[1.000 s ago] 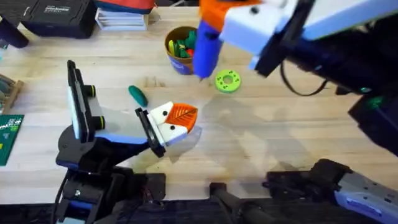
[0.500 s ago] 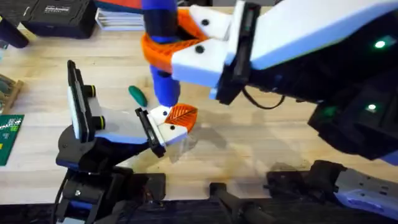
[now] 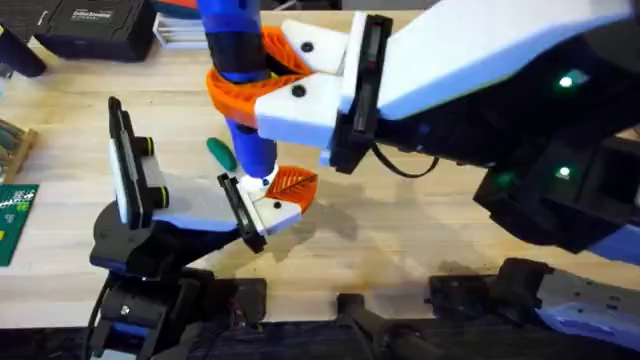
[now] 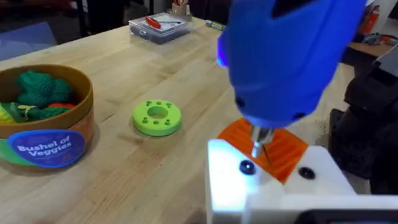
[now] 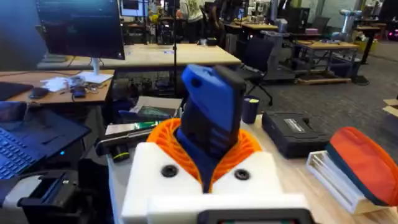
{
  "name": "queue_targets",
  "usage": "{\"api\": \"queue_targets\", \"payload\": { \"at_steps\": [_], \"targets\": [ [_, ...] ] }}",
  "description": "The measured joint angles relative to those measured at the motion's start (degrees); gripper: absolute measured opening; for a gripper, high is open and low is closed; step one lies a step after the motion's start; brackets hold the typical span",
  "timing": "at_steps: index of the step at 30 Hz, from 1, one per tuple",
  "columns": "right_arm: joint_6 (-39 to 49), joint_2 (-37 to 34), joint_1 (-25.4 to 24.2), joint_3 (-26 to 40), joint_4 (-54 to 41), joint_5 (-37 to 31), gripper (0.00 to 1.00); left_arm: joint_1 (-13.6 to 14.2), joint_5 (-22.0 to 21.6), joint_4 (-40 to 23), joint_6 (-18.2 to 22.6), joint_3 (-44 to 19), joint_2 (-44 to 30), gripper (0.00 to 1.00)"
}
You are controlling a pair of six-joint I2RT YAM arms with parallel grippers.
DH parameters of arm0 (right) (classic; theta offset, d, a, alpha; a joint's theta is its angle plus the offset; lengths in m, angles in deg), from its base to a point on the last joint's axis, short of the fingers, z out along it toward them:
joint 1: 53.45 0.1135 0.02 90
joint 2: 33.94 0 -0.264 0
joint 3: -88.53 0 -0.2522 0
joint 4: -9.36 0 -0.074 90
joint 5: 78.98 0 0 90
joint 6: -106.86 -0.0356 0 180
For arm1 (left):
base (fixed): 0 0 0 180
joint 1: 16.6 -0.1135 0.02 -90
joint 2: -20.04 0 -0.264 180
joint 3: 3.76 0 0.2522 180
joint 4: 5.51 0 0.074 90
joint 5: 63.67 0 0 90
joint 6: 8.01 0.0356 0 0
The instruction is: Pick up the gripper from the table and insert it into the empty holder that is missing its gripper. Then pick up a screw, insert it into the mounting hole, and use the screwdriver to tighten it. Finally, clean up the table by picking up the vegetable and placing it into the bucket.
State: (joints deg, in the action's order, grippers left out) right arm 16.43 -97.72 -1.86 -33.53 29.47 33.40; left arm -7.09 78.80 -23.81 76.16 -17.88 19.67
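Observation:
My right gripper is shut on the blue screwdriver and holds it upright; its white fingers with orange pads clamp the barrel. The screwdriver's bit points down at a dark screw head in the white gripper piece, which sits on the black holder of my left arm beside an orange pad. My left gripper is shut with nothing between its fingers. The dark-green vegetable lies on the table just behind the holder. The bucket holds green toy produce.
A flat green disc with holes lies beside the bucket. A clear box and a black case sit along the far edge. A green circuit board lies at the left. My right arm spans the middle of the table.
My right arm has swung left and down with the screwdriver, from over the bucket to the white gripper piece on the holder. The left arm has not moved.

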Motion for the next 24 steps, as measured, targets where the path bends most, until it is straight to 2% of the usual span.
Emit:
{"api": "queue_targets", "payload": {
  "at_steps": [24],
  "targets": [
    [0.42, -1.27, 0.04, 0.00, -0.99, -0.02, 0.026, -0.02, 0.00, -0.02, -0.02, 0.00, 0.00, 0.004]
  ]
}}
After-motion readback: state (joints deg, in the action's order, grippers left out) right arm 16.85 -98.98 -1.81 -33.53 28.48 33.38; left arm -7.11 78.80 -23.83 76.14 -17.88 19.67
